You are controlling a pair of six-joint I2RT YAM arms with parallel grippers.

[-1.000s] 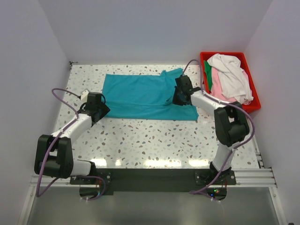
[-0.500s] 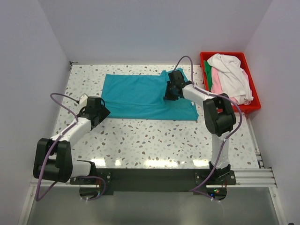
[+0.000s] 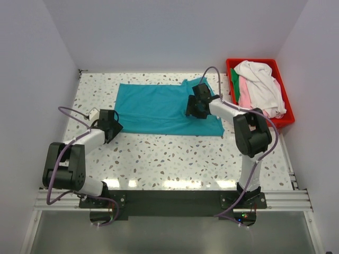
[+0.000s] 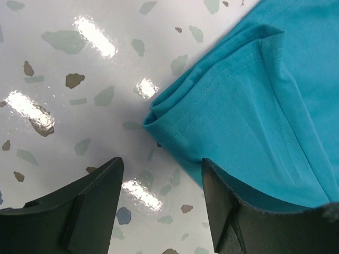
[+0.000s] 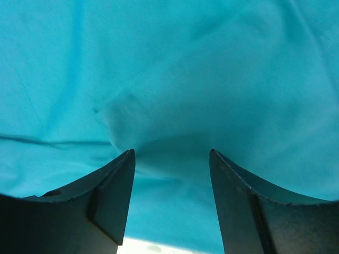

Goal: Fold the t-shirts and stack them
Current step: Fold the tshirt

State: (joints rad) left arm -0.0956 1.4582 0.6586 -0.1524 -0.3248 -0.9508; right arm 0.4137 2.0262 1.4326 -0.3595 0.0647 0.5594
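A teal t-shirt (image 3: 159, 106) lies spread flat across the back middle of the speckled table (image 3: 159, 153). My left gripper (image 3: 115, 126) is low at the shirt's near left corner (image 4: 238, 106) and stands open. Bare table shows between its fingers, and the right finger (image 4: 238, 211) overlaps the hem. My right gripper (image 3: 194, 108) hovers over the shirt's right part, open, with nothing in it. Teal cloth (image 5: 175, 79) fills the right wrist view, with a small raised fold (image 5: 122, 114) ahead of the left finger. More t-shirts are piled in the bin: white (image 3: 262, 84), pink (image 3: 244, 98), dark green (image 3: 234, 79).
A red plastic bin (image 3: 254, 61) stands at the back right corner, close to the right arm. White walls close the table in at the back and on both sides. The arms' bases sit on a rail (image 3: 169, 198) at the near edge.
My right gripper has opened and let go of the teal cloth, after shifting left over the shirt. The left gripper has opened a little wider and moved lower.
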